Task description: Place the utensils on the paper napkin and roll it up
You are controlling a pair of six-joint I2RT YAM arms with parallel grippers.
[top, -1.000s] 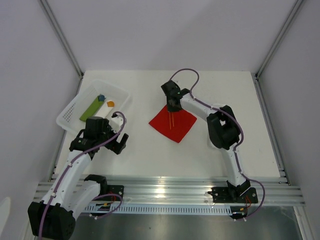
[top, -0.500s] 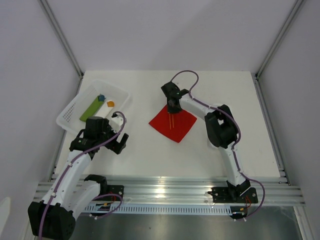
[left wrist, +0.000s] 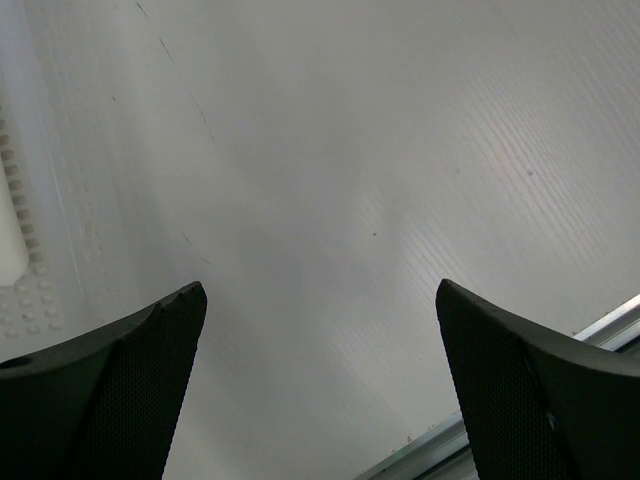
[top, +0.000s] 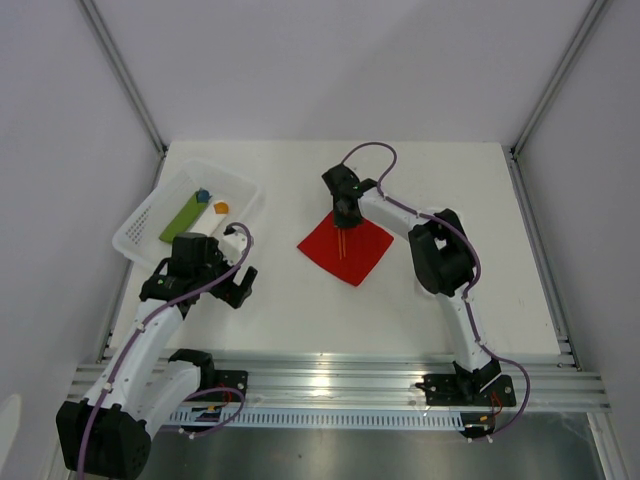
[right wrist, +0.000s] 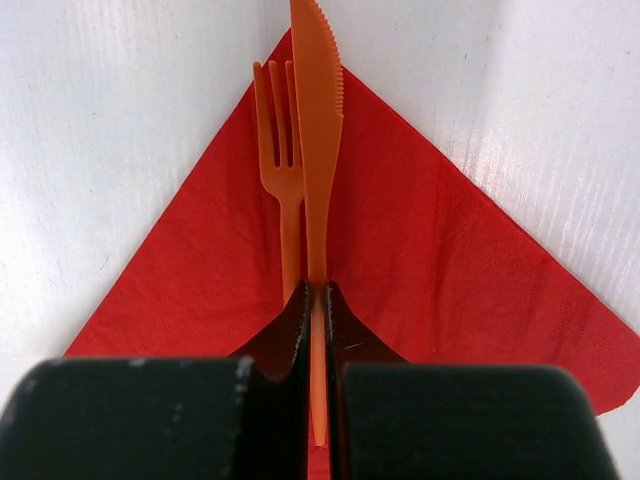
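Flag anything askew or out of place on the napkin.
The knife overshoots: its serrated tip pokes past the corner of the paper napkin onto the table, with the right gripper shut on its handle. The fork lies right beside it.

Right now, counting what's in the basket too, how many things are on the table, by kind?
red napkin: 1
orange fork: 1
orange knife: 1
white basket: 1
green bar: 1
white bar: 1
small blocks: 2, an orange block and a blue block
Total: 8
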